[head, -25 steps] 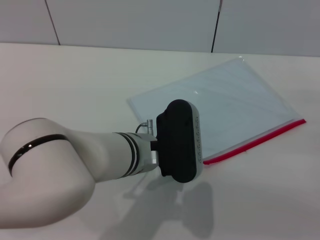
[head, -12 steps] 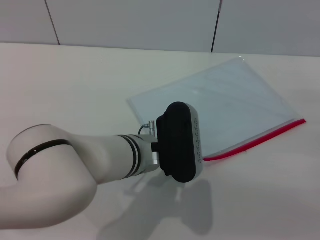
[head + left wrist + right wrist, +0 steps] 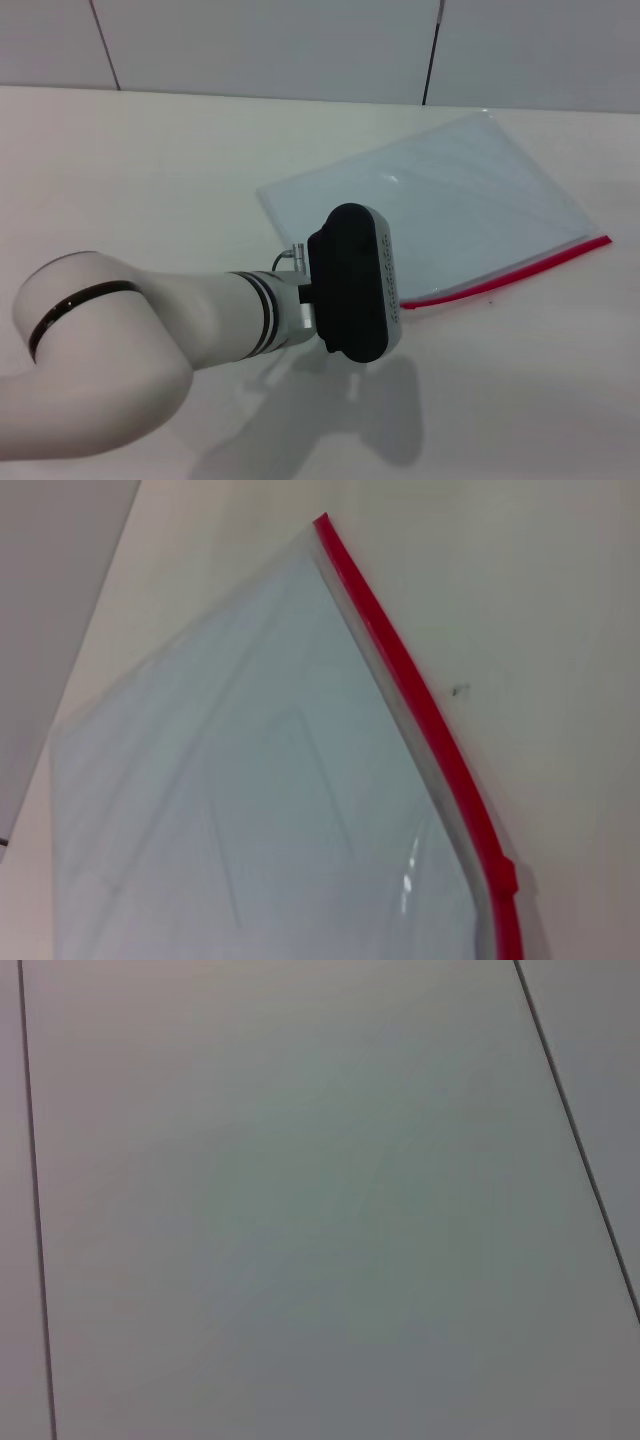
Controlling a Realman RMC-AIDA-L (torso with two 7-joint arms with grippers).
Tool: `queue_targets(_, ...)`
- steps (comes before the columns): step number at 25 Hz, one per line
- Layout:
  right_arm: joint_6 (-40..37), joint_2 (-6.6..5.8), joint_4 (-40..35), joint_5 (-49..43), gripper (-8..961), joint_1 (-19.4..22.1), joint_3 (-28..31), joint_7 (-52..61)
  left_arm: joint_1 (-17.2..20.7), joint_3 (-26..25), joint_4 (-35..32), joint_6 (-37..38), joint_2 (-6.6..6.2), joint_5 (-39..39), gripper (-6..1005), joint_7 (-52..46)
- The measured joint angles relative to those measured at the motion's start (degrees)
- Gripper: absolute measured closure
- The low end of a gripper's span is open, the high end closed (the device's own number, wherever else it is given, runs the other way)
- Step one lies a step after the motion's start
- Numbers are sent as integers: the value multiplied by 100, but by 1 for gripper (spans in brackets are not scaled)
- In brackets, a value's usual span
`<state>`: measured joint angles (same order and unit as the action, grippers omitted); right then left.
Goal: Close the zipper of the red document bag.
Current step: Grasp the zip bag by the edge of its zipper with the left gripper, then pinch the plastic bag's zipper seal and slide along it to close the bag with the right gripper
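The red document bag (image 3: 450, 200), a flat pale blue translucent pouch, lies on the table at the centre right. The zipper (image 3: 520, 272) is the thin red strip along its near long edge. My left arm reaches in from the lower left. Its black wrist housing (image 3: 355, 283) covers the bag's near left corner and hides the left gripper there. In the left wrist view the bag (image 3: 250, 780) fills most of the picture. The zipper (image 3: 420, 705) curves along its edge, with a small red bump (image 3: 505, 873) close to the camera. The right gripper is out of view.
The bag rests on a pale table (image 3: 150, 170), with a grey panelled wall (image 3: 270, 45) behind it. The right wrist view shows only a plain grey panelled surface (image 3: 320, 1200).
The left wrist housing has shifted a little to the left. The near left end of the red zipper has moved up and left with it, so the bag's near edge now bows.
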<state>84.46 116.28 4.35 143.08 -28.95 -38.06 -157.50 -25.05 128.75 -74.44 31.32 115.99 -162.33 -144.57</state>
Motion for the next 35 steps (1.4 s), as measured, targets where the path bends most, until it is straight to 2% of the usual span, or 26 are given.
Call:
queue_targets(6, 0, -2, -68, -125, 71, -4, -183, -67, 86, -1, 17, -211, 2, -55, 920, 2)
queue_targets(8, -10, -11, -213, -415, 71, -15, -358, -135, 114, -1, 63, -343, -3, -59, 945, 9)
queue_targets(12, -51, -16, -583, -1192, 71, -26, -594, -446, 271, -8, 198, -908, -22, -173, 943, 56)
queue_targets(13, -88, -19, -745, -1719, 71, -54, -654, -708, 398, -9, 264, -1314, -33, -225, 943, 182)
queue_targets(14, -88, -19, -745, -1719, 71, -54, -654, -708, 398, -9, 264, -1314, -33, -225, 942, 182)
queue_targets(19, -288, -23, -991, -2739, 72, -168, -668, -1369, 762, -43, 401, -2365, -35, -228, 940, 606)
queue_targets(26, -394, -1, -1646, -4209, 72, -205, -722, -1429, 1159, -136, 407, -3416, -15, -229, 937, 907)
queue_targets(31, -598, 20, -1858, -5212, 72, -448, -733, -1433, 1245, -99, 362, -3685, -46, -216, 935, 863)
queue_targets(35, -673, 28, -1859, -5607, 72, -721, -787, -1435, 1168, -72, 356, -3657, -47, -204, 933, 783)
